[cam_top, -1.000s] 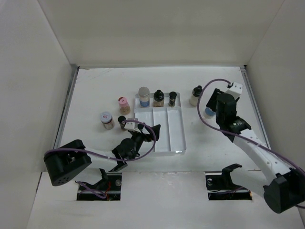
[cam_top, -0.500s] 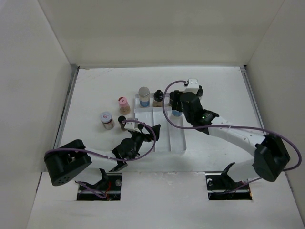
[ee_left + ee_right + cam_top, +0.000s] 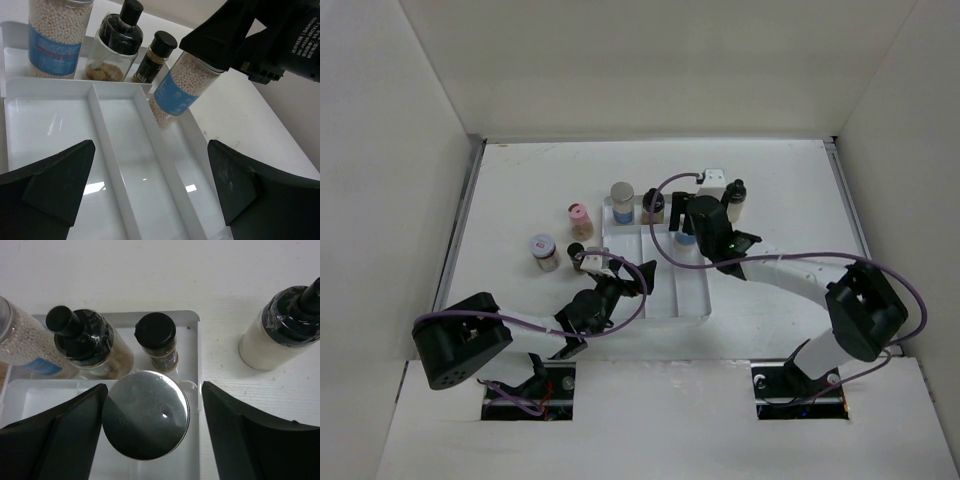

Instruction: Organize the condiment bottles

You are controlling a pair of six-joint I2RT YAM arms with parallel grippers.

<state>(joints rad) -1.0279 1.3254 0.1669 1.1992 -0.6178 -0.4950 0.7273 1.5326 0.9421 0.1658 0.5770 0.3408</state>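
My right gripper (image 3: 686, 226) is opening around a silver-capped jar of pale beads with a blue label (image 3: 145, 415). The jar stands in the right compartment of the white tray (image 3: 692, 298), as the left wrist view (image 3: 177, 92) shows. In the tray's back row stand a matching beaded jar (image 3: 622, 200), a black-capped pourer bottle (image 3: 653, 207) and a small dark bottle (image 3: 156, 337). My left gripper (image 3: 632, 278) is open and empty over the tray's front left. Left of the tray stand a pink-capped bottle (image 3: 579, 220), a labelled jar (image 3: 544, 250) and a small black-capped bottle (image 3: 576, 250).
A white bottle with a black cap (image 3: 733, 197) stands on the table just right of the tray and of my right gripper. Tall white walls close in the table on three sides. The tray's left and middle long compartments (image 3: 120, 165) hold nothing.
My right arm has carried the blue-labelled jar leftward from the right side of the table to the tray's back right. The left arm has not moved.
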